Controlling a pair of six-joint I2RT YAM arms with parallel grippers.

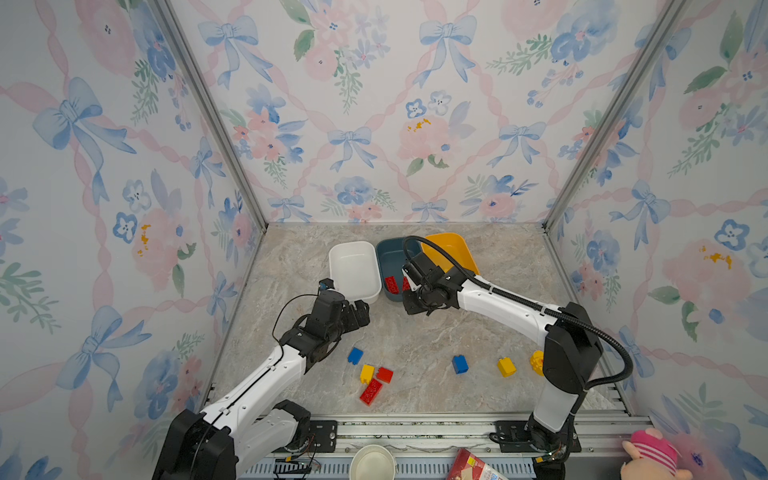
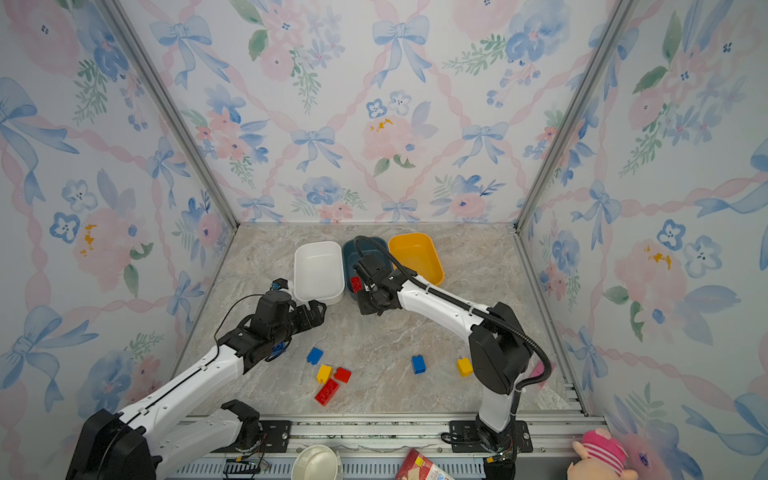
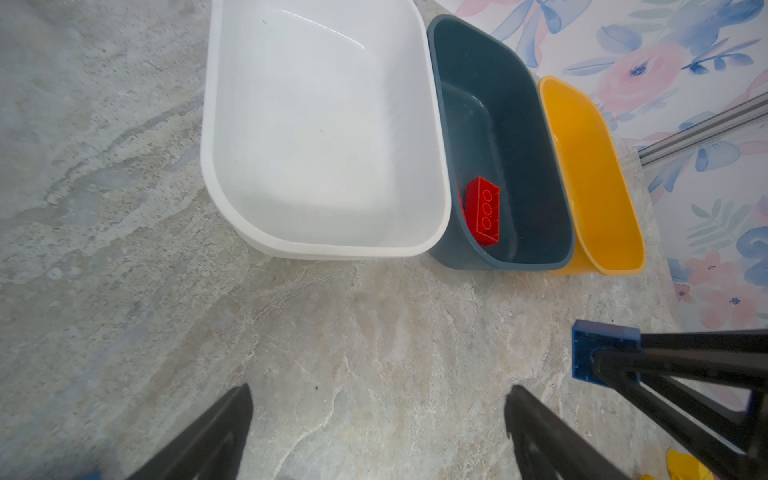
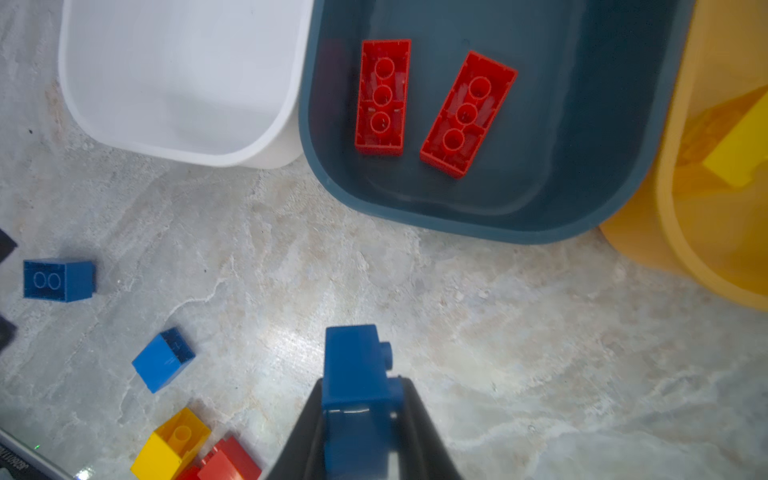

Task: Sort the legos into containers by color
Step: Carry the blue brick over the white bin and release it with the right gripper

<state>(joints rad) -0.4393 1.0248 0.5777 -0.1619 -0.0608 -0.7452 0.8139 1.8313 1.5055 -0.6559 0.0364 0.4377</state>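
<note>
Three containers stand side by side at the back: white (image 1: 353,266), teal (image 1: 388,253) and yellow (image 1: 451,249). Two red legos (image 4: 382,97) (image 4: 467,114) lie in the teal one and a yellow lego (image 4: 735,153) lies in the yellow one. My right gripper (image 4: 361,399) is shut on a blue lego (image 4: 357,365) over the table in front of the teal tub. My left gripper (image 3: 378,415) stands open over bare table near the white tub's front corner (image 3: 332,253). Loose legos lie at the front: blue (image 1: 355,355), yellow (image 1: 367,373), red (image 1: 385,375), a long red one (image 1: 371,392), blue (image 1: 460,364), yellow (image 1: 506,367) and a rounded yellow one (image 1: 537,362).
Flowered walls close in the table on three sides. Off the front edge, past the metal rail, are a paper cup (image 1: 372,461), a red packet (image 1: 473,465) and a pink plush toy (image 1: 652,453). Another blue brick (image 2: 277,348) lies under my left arm.
</note>
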